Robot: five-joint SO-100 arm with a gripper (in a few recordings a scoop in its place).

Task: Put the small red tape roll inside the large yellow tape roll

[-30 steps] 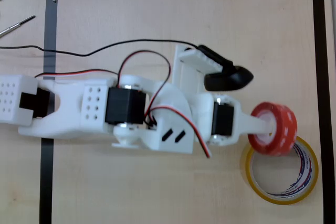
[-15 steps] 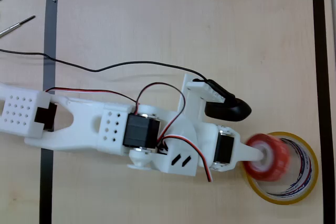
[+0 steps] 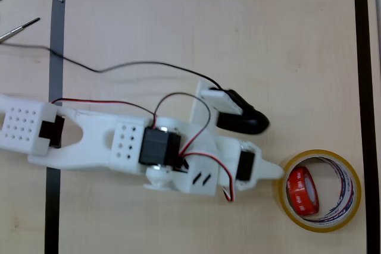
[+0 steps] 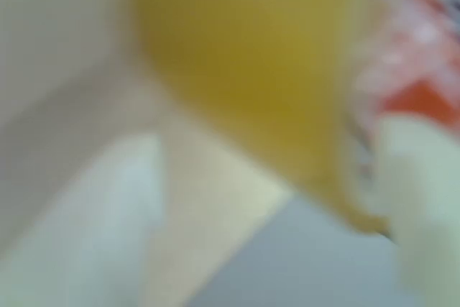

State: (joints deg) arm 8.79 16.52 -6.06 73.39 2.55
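In the overhead view you see the small red tape roll [image 3: 301, 191] inside the hole of the large yellow tape roll [image 3: 347, 206]. It stands tilted on its edge, lying against the left part of the yellow ring's inner wall. The yellow roll lies flat on the wooden table [image 3: 208, 34], near the lower right corner of the black tape border [image 3: 361, 57].

The white arm [image 3: 107, 144] reaches in from the left edge of that view. Its gripper [image 3: 278, 172] ends at the yellow roll's left outer rim; you see one pointed white finger tip touching or just short of the rim. The arm's own body covers the second finger from above, so you cannot tell from this view whether the claw is apart or together. Nothing shows between the visible finger and the red roll but the yellow wall.

The wrist view is heavily blurred. You can make out a broad yellow band [image 4: 251, 77], which is the yellow roll's wall close to the lens, a red and white patch [image 4: 413, 55] at the upper right, and a pale shape [image 4: 424, 206] at the lower right that may be a finger. No edges are sharp enough to confirm the claw's state there either.

A black camera housing [image 3: 241, 122] sits on the arm above the wrist, with a black cable [image 3: 119, 66] trailing to the left.
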